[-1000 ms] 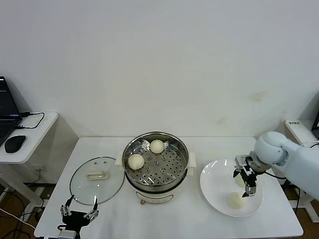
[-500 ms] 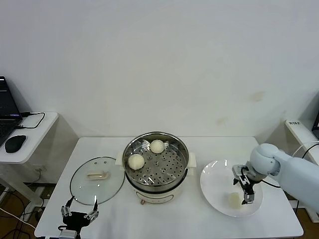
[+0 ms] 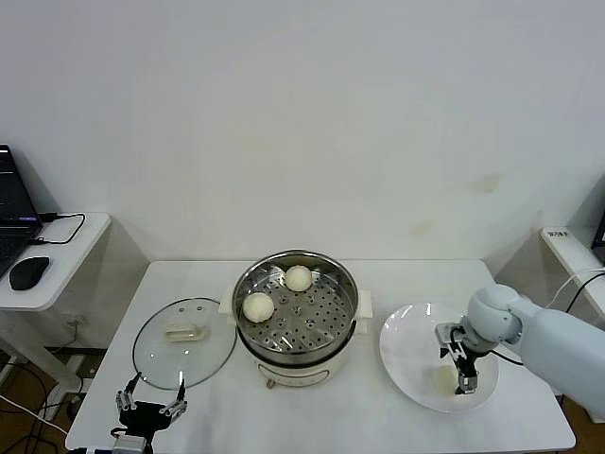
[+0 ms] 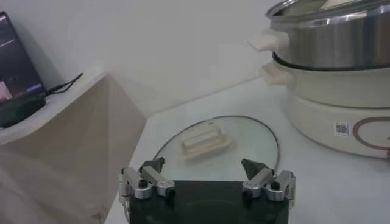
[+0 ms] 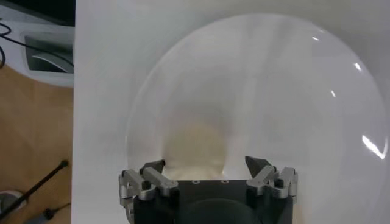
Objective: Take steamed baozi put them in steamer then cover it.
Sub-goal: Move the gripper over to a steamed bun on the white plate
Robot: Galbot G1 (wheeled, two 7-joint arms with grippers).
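Note:
The steel steamer (image 3: 296, 305) on its cream pot base holds two baozi (image 3: 257, 305) (image 3: 298, 277). One more baozi (image 3: 442, 379) lies at the front of the white plate (image 3: 406, 350); a fourth on the plate is mostly hidden by my right gripper. My right gripper (image 3: 461, 371) is open and low over the plate. In the right wrist view the front baozi (image 5: 198, 143) lies between the spread fingers of the right gripper (image 5: 206, 163). The glass cover (image 3: 184, 340) lies flat left of the pot. My left gripper (image 3: 149, 402) is open and empty in front of it; the left wrist view shows the left gripper (image 4: 204, 164) facing the cover (image 4: 207, 139).
A side table at the far left carries a laptop and a black mouse (image 3: 28, 272). The pot base (image 4: 341, 103) stands close beside the cover. The plate (image 5: 292, 91) sits near the table's right edge, with floor and cables beyond.
My right gripper has moved down and toward the plate's front, onto the baozi there. The left arm, the cover and the steamer have not moved.

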